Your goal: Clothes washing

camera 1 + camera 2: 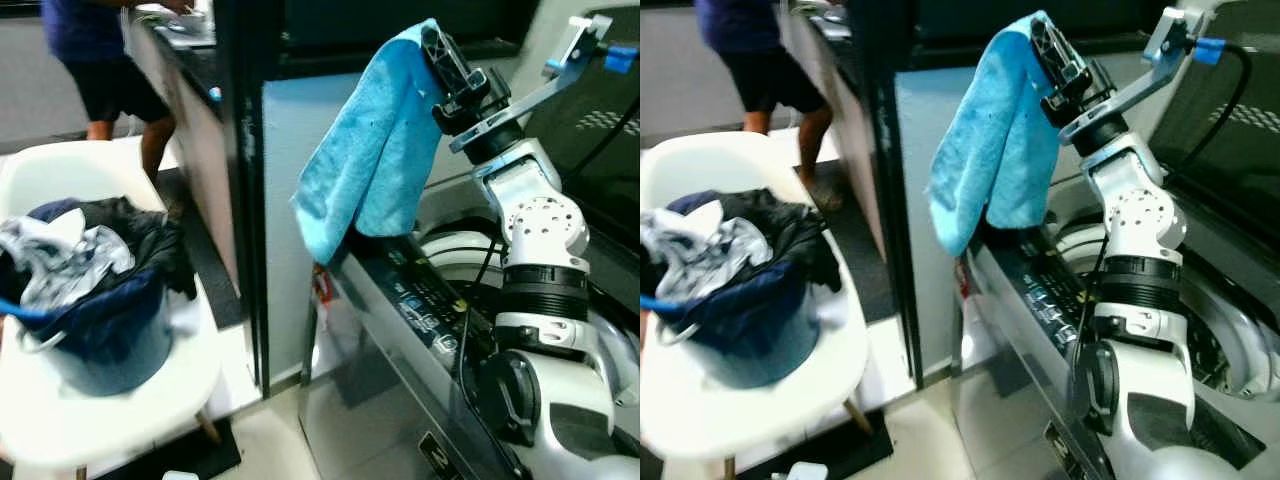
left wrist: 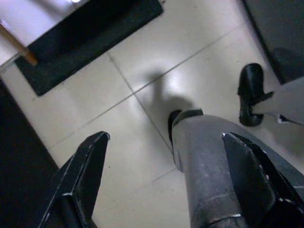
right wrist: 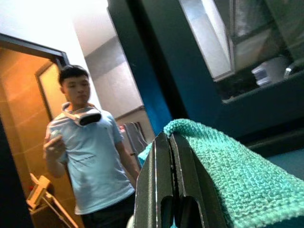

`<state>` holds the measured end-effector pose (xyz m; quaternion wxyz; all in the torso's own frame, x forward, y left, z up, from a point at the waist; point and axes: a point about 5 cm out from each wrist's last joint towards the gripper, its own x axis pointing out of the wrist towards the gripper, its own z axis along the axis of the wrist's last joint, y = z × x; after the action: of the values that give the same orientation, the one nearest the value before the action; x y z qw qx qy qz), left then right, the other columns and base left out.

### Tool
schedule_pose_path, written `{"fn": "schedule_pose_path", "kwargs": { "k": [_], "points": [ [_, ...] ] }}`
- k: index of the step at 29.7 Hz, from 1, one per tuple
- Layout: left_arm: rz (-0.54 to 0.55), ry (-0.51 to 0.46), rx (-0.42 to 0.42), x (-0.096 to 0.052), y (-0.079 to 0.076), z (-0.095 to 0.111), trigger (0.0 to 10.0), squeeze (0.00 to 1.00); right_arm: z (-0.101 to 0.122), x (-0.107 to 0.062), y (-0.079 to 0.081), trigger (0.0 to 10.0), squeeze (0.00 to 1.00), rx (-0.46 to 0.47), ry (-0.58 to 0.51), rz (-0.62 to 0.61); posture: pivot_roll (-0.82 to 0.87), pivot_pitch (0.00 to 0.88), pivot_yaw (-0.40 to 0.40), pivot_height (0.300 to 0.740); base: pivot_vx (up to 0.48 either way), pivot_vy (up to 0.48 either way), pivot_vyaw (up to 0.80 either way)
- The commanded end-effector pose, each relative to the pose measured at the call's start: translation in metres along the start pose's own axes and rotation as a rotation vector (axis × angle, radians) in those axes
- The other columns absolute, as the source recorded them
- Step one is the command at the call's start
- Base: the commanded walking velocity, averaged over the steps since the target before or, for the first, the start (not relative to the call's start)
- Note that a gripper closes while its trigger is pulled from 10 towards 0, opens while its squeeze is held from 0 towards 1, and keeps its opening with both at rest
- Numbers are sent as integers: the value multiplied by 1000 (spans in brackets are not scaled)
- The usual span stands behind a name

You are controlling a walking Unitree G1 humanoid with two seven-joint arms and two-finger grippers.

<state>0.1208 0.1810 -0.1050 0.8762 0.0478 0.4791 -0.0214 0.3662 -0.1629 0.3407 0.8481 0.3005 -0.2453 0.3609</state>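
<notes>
Overhead, right gripper [image 1: 432, 40], fingers clamped on the sky-blue terry towel [image 1: 375, 150], lifts it clear above the top-loading washing machine [image 1: 1230, 320]; left gripper [image 2: 166, 180] hangs idle, fingers apart.

The right arm [image 1: 535, 290] is built of silver-white rounded shells with a black ribbed ring between them, and a ring of small screws dots its round joint. A black cable [image 1: 1230, 90] runs off a blue plug. The right tool [image 1: 447, 60] is black; the left tool [image 2: 166, 180] has two dark tapered fingers.
</notes>
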Motion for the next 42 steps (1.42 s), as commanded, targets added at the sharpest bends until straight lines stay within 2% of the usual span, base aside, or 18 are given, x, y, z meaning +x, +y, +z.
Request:
{"fn": "schedule_pose_path", "kwargs": {
  "k": [1,7,12,22,29,42],
  "points": [
    [-19,49,-10,-3,-6,-13,10000,0,-1,3,2,0,0,-11,-2,7,143,0,-56,740,0,0,0],
    [-15,49,-15,-3,-4,-13,10000,0,-3,4,1,0,0,-23,2,-3,143,0,-56,740,0,0,0],
    [-15,56,-20,-4,-4,-16,10000,0,-3,7,-4,0,0,-42,-6,-59,149,0,-57,740,0,0,0],
    [-12,48,-19,-4,-4,-15,10000,0,-6,9,-5,0,0,-40,-1,-65,154,0,-59,740,0,0,0],
    [-13,36,0,-1,-8,-8,10000,0,-9,9,-3,0,0,-41,10,-52,155,0,-61,740,0,356,0],
    [-14,19,6,-2,-6,-9,10000,0,-12,10,-3,0,0,-43,16,-50,155,0,-62,740,0,327,0]
  ]
}}
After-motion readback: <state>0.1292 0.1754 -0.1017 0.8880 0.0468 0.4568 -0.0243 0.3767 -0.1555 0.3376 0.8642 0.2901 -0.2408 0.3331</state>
